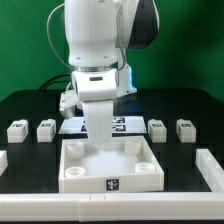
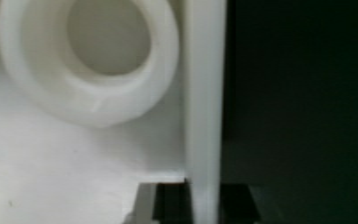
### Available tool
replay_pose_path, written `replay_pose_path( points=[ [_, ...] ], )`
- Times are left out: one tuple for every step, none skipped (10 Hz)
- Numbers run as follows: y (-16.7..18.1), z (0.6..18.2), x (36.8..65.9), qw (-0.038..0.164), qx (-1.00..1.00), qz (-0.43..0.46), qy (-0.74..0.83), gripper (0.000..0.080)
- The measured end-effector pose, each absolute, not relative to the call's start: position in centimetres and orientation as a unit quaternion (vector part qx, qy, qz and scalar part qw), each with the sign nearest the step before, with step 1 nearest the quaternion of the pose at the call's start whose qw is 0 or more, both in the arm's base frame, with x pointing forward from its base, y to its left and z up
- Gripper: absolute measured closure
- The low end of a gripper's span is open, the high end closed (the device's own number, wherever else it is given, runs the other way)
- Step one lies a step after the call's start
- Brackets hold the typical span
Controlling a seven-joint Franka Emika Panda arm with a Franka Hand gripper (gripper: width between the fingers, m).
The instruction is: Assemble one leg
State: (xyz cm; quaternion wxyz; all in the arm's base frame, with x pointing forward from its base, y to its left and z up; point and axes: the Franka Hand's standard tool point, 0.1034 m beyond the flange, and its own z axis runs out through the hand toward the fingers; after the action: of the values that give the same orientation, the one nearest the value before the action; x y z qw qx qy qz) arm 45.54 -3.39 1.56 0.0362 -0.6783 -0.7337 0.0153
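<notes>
In the exterior view, the gripper [image 1: 100, 136] hangs straight down from the arm [image 1: 100, 40]. Its tip is at the far wall of the white tray piece [image 1: 80, 182], about in the middle of this wall. The fingers are closed on the wall, though the white body hides them.

All four legs stand on the black table [image 1: 30, 105] in one row behind the tray piece. At the exterior view's left are the outer left leg [image 1: 17, 128] and the inner left leg [image 1: 46, 128]. At its right are the inner right leg [image 1: 157, 128] and the outer right leg [image 1: 185, 128]. Both pairs are well apart from the gripper, with the marker board between.

The marker board [image 1: 125, 124] lies just behind the gripper. White rails [image 1: 212, 170] border the table at the front and at both sides, and the tray piece is near the front one.

In the wrist view, a round corner socket [image 2: 96, 55] of the tray piece is seen from close. A straight white wall [image 2: 202, 100] runs beside it, and beyond the wall is only black table. Two dark blurred shapes [image 2: 155, 205] stand one on each side of this wall. They press on it.
</notes>
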Motion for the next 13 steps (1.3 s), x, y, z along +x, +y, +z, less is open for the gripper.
replay_pose_path(
  points=[
    [-2.9,1.5,45.8,0.036,-0.685,0.014,-0.728,0.0741],
    [-1.2,1.5,47.1,0.035,-0.690,0.006,-0.723,0.0741],
    [1.0,1.6,48.4,0.035,-0.694,-0.003,-0.719,0.0741],
    [2.9,1.6,49.4,0.036,-0.691,-0.012,-0.722,0.0741],
    [4.5,1.6,50.2,0.040,-0.699,-0.016,-0.714,0.0741],
    [5.5,1.6,50.3,0.046,-0.708,-0.011,-0.705,0.0740],
    [5.7,1.6,50.3,0.050,-0.718,-0.003,-0.694,0.0739],
    [5.6,1.5,50.3,0.053,-0.720,0.000,-0.692,0.0739],
    [5.6,1.6,50.3,0.053,-0.720,-0.001,-0.692,0.0739],
    [5.6,1.5,50.3,0.053,-0.720,-0.001,-0.692,0.0729],
    [5.6,1.5,50.2,0.053,-0.720,0.000,-0.692,0.0729],
    [5.5,1.5,50.2,0.053,-0.720,0.000,-0.692,0.0551],
    [5.5,1.5,50.2,0.054,-0.720,0.000,-0.692,0.0367]
  ],
)
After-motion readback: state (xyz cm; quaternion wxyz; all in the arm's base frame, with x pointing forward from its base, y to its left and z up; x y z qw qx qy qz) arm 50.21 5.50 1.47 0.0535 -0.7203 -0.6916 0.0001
